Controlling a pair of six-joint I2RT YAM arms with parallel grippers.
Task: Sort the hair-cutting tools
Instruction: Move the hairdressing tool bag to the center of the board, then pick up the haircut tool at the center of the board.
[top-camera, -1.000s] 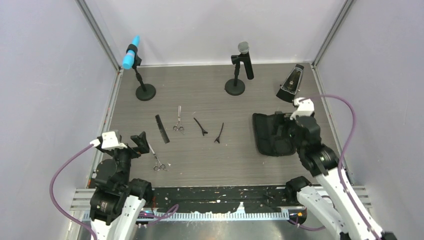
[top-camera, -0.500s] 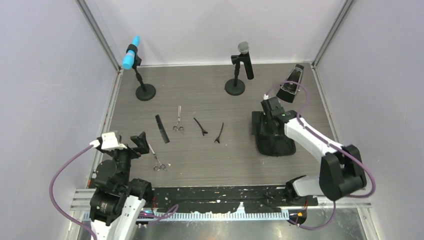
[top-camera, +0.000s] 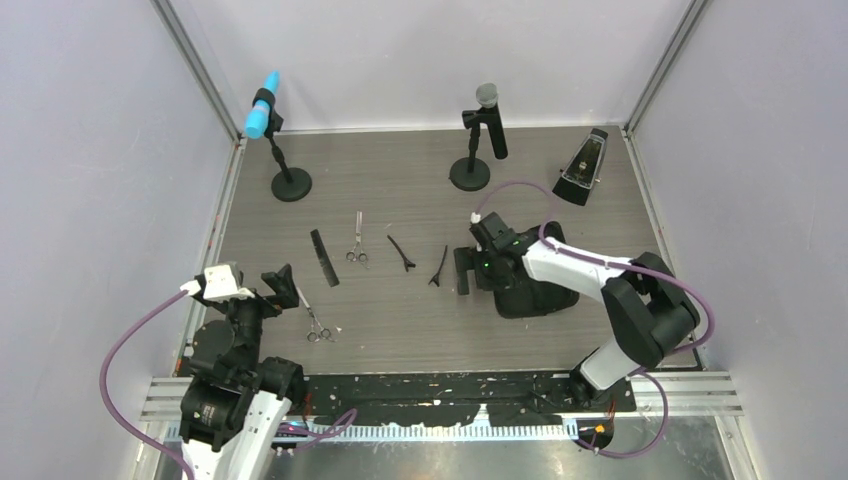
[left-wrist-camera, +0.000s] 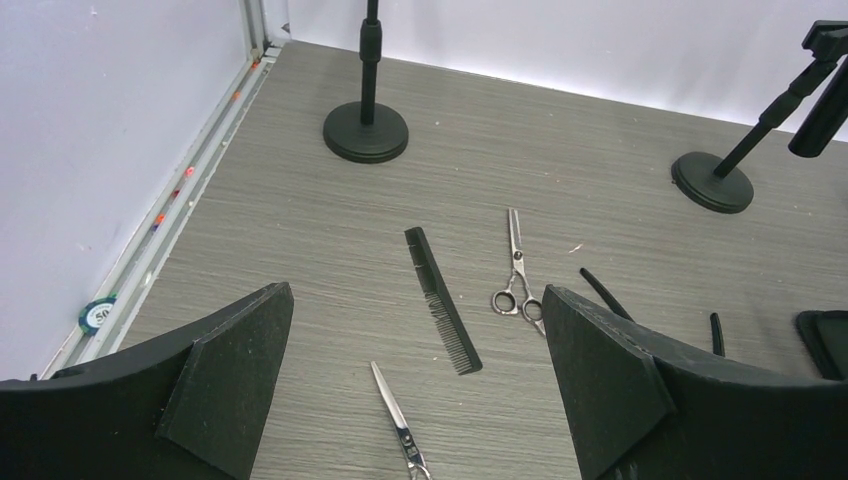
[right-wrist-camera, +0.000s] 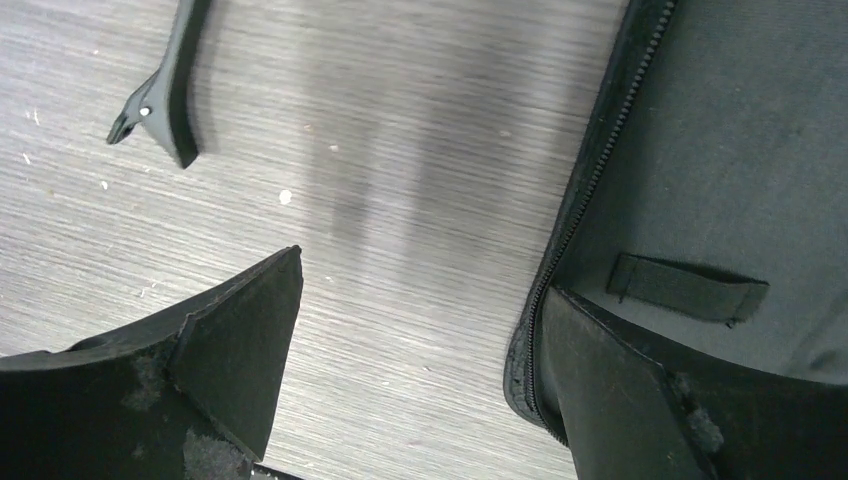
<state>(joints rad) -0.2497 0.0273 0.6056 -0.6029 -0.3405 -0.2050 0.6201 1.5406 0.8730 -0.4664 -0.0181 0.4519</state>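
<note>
Two end effectors were spread wide, holding nothing. The right end effector (top-camera: 464, 270) hung low mid-frame, between a hair clip (top-camera: 438, 266) and the black case (top-camera: 535, 300). To grab well, it likely had to move left, sit over the thin clip and squeeze down at the surface (top-camera: 400, 320). The left end effector (top-camera: 278, 283) sat lower left, beside scissors (top-camera: 318, 326).

You had a blue microphone (top-camera: 263, 105) and a grey microphone (top-camera: 487, 96) at the back — zip case (top-camera: 533, 298) and metronome (top-camera: 581, 168) on the right.
</note>
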